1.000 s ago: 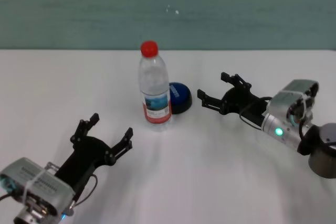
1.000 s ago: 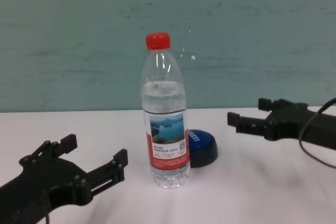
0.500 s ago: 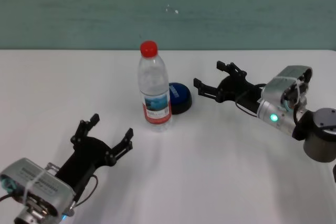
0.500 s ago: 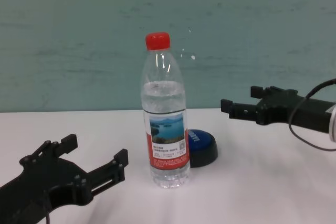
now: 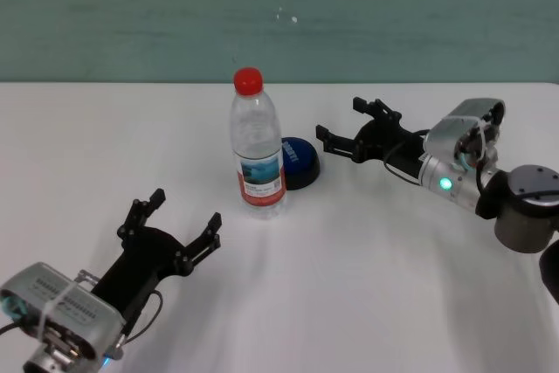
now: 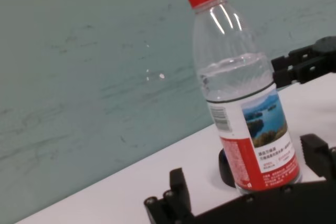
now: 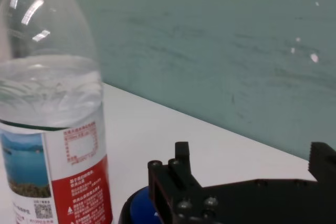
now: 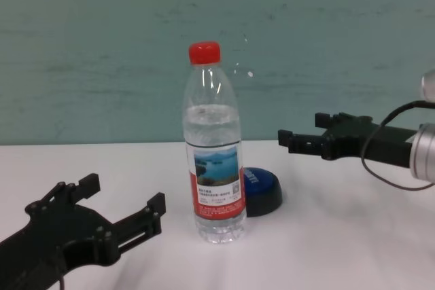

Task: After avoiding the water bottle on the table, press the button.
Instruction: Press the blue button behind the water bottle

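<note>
The water bottle stands upright mid-table, clear with a red cap and a lake label. Just behind it to the right sits the blue-topped button, partly covered by the bottle in the chest view. My right gripper hovers open a little to the right of the button and above the table, touching nothing. The right wrist view shows the bottle and the button's edge just ahead of it. My left gripper hovers open near the front left.
The white table ends at a teal wall behind. Only the bottle stands between my left gripper and the button. The button's right side faces open tabletop.
My right gripper has moved left and slightly farther back, closing in on the button from the right. Bottle, button and left arm have not moved.
</note>
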You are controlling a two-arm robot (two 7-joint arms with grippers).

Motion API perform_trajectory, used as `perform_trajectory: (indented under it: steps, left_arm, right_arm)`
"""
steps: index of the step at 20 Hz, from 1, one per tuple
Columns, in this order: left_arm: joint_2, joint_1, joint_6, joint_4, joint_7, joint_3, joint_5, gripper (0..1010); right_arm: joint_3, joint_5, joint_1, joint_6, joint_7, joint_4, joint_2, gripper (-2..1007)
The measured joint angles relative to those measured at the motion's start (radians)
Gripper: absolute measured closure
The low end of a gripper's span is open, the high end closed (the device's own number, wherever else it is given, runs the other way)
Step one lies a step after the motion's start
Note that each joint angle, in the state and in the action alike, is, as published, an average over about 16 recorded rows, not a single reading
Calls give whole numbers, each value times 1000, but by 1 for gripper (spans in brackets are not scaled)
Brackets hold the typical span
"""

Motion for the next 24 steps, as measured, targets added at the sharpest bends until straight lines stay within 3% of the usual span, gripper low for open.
perform_trajectory:
  steps: [12,24]
  left_arm:
    - [0,0,0,0,0,0,0,10]
    - [0,0,0,0,0,0,0,10]
  right_arm:
    - [-13,-19,71,-31,27,135,-38,1]
    - [-16,-37,114,-52,44,212,-67,1]
